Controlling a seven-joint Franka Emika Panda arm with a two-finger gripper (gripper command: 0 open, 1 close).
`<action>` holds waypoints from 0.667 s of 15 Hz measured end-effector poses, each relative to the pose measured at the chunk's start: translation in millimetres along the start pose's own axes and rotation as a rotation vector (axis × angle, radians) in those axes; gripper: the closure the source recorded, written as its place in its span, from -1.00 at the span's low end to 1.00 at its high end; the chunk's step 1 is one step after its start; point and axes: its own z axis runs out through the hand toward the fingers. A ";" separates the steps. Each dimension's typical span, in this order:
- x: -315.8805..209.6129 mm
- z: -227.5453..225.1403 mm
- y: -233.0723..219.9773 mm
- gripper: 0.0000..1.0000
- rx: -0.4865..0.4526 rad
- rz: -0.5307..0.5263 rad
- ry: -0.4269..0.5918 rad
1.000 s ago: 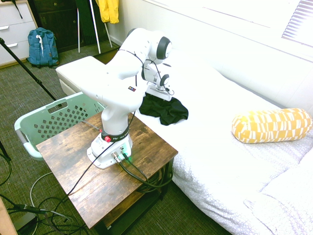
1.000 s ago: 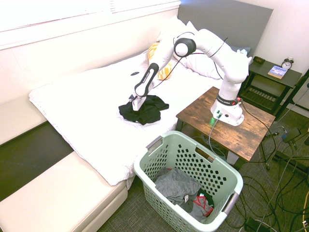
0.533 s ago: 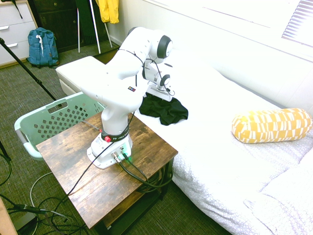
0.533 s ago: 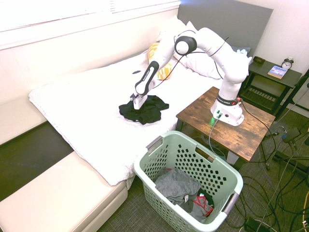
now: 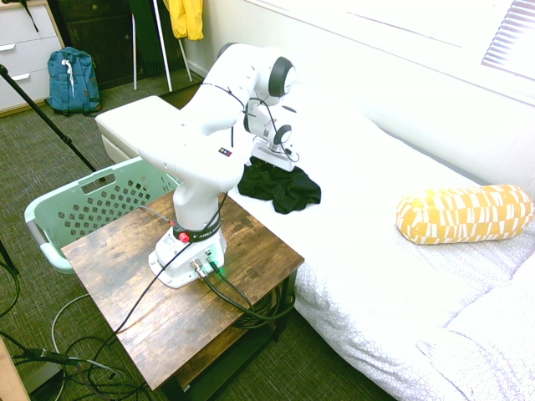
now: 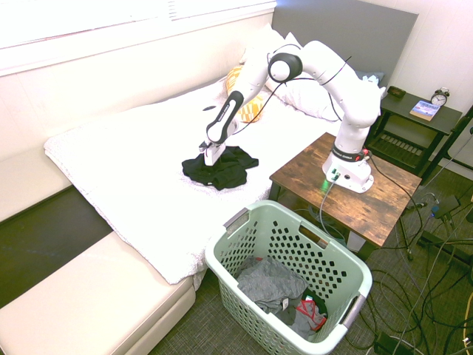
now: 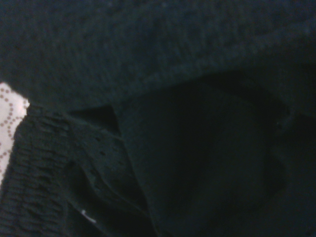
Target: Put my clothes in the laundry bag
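Note:
The clothes are one black garment, bunched up on the white bed near its edge by the wooden table. My gripper points down into the far side of the heap, and its tip is sunk in the fabric. The second exterior view shows the gripper from the other side, pressed on the garment's left part. Dark knit cloth fills the wrist view, with a sliver of bedsheet at one edge. The laundry bag, a mint-green perforated basket, stands on the floor below the bed edge, also seen as the basket behind the table.
Grey and coloured laundry lies in the basket. A yellow bolster pillow rests further up the bed. The wooden table bears the arm. A white bench, a blue backpack and a hanging yellow garment are beyond.
The arm's wrist has risen very slightly over the black garment. The garment itself lies in the same spot on the bed.

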 end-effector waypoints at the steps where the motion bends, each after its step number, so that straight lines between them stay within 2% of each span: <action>1: -0.1 -8.8 -1.7 1.00 0.005 0.001 0.002; 6: -14.2 -104.5 -17.2 1.00 0.056 -0.016 0.058; 8: -42.6 -161.5 -38.1 1.00 0.092 -0.043 0.102; 10: -92.3 -218.1 -69.8 1.00 0.123 -0.083 0.144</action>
